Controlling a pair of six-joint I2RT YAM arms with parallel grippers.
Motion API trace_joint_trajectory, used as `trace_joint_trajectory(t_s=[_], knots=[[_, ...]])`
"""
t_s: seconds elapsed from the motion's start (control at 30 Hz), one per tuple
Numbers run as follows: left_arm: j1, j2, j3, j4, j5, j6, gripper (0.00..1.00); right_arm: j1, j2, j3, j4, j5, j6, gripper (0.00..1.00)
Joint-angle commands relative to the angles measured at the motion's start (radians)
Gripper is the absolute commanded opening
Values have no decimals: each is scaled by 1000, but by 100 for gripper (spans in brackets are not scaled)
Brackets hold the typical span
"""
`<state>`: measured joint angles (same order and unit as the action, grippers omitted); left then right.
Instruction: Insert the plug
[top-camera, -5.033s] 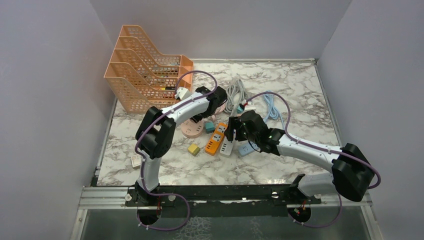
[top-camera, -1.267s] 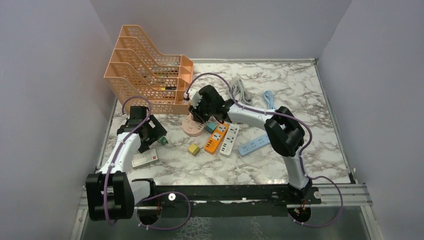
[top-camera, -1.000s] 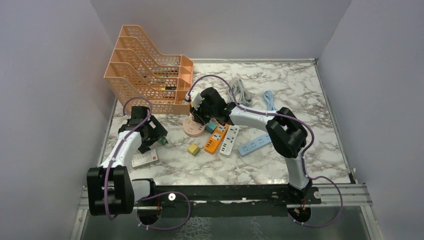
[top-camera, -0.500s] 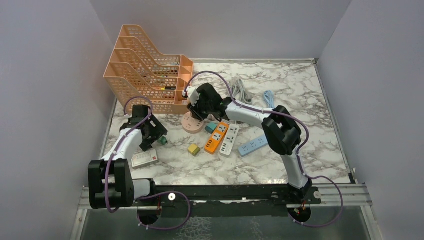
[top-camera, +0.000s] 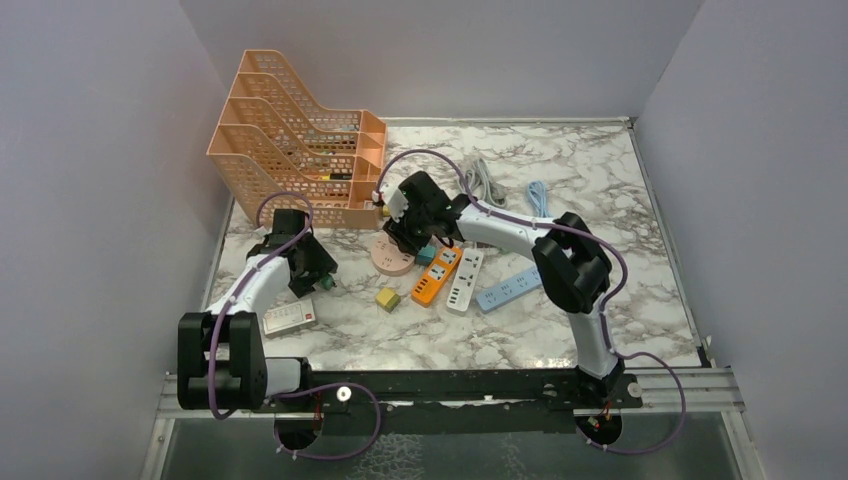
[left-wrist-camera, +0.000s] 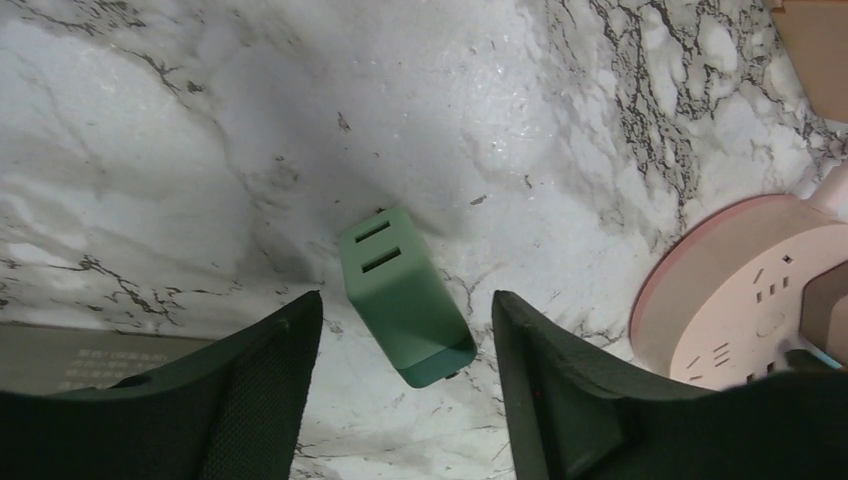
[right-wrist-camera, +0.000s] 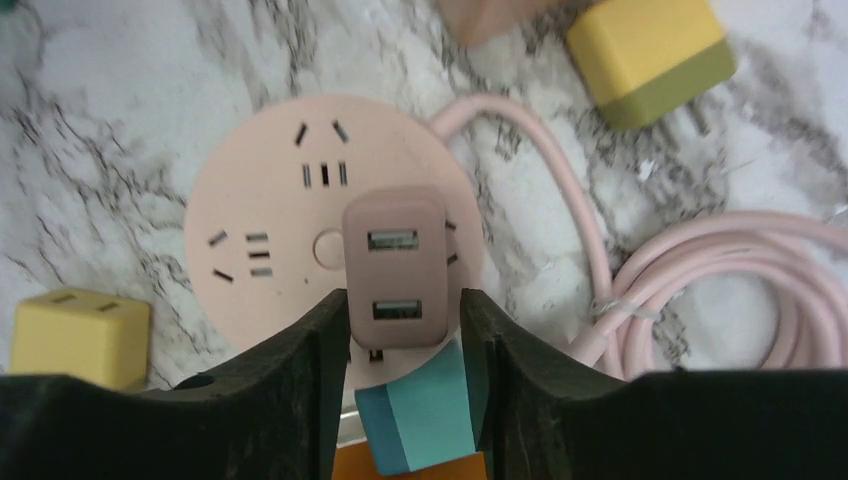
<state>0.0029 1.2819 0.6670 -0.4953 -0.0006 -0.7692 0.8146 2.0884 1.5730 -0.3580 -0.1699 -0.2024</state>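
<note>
My right gripper (right-wrist-camera: 402, 310) is opening around a pink USB plug (right-wrist-camera: 394, 262) that stands upright on the face of the round pink socket hub (right-wrist-camera: 270, 210). I cannot tell whether its prongs are seated. In the top view this gripper (top-camera: 405, 230) is over the hub (top-camera: 392, 257). My left gripper (left-wrist-camera: 405, 330) is open, its jaws either side of a green plug (left-wrist-camera: 400, 300) that lies on the marble and touches neither finger. In the top view the left gripper (top-camera: 318, 275) is left of the hub.
A teal plug (right-wrist-camera: 425, 410), two yellow plugs (right-wrist-camera: 80, 338) (right-wrist-camera: 650, 55) and the coiled pink cord (right-wrist-camera: 720, 260) crowd the hub. Orange (top-camera: 432, 277), white (top-camera: 464, 280) and blue (top-camera: 508, 288) power strips lie to its right. An orange file rack (top-camera: 290, 140) stands behind, a white box (top-camera: 288, 318) near the left arm.
My left gripper has moved left toward the green plug. My right gripper has shifted slightly over the pink hub, opening around the pink plug.
</note>
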Motion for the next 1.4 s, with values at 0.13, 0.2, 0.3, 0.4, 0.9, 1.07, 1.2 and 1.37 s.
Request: trace_joint_trajectory(t_s=[0.13, 0.2, 0.3, 0.4, 0.9, 1.07, 1.2, 1.37], knots=[[-25, 39, 29, 48, -15, -6, 44, -11, -89, 0, -98, 19, 150, 63], [-29, 40, 33, 52, -16, 11, 31, -11, -129, -17, -74, 8, 180, 67], [-33, 10, 47, 51, -8, 44, 17, -12, -189, -64, -41, -5, 228, 68], [-44, -55, 71, 51, 45, 103, 9, -12, -262, -128, -9, -23, 284, 68], [-160, -308, 126, 325, 733, 326, 1, -19, -649, -329, 156, -327, 604, 65], [-220, -381, 112, 486, 897, 318, 1, -20, -692, -316, 154, -420, 670, 65], [-239, -438, 115, 548, 976, 350, 1, -19, -695, -302, 191, -521, 723, 63], [-239, -457, 138, 557, 1117, 357, 1, -19, -704, -293, 232, -610, 730, 61]])
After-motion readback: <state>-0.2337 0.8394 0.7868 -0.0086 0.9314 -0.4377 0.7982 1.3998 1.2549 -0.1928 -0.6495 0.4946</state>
